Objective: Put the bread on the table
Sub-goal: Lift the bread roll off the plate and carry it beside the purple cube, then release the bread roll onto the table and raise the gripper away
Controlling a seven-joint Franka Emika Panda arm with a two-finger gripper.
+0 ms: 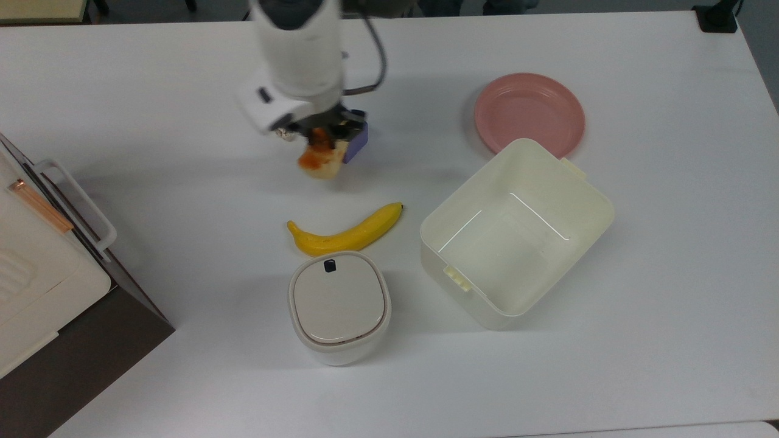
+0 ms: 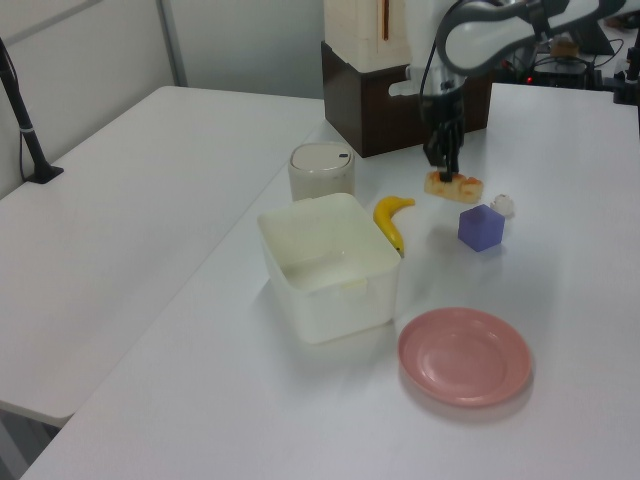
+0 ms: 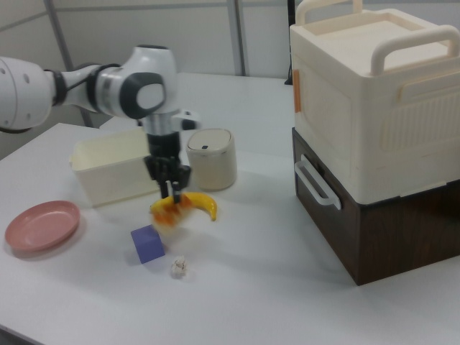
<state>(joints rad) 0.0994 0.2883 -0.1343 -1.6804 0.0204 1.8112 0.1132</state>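
Observation:
The bread [image 1: 319, 160], a small bun with an orange top and pale sides, hangs from my gripper [image 1: 316, 141], which is opening. It is held above the white table [image 1: 152, 91], just beside the purple cube [image 1: 358, 139] in the top view. The left view shows the bread [image 2: 453, 185] under my gripper [image 2: 445, 168], farther back than the cube [image 2: 481, 227]. In the right view the bread [image 3: 172, 210] hangs below my gripper [image 3: 175, 192], in front of the banana [image 3: 207, 206].
A banana [image 1: 344, 231] lies between the cube and a lidded round bin [image 1: 339, 304]. An open cream tub [image 1: 578, 201] stands beside the pink plate [image 1: 529, 112]. A whitish ball [image 2: 502, 205] lies by the cube. A large cream-and-brown box [image 3: 374, 108] stands at the table's edge.

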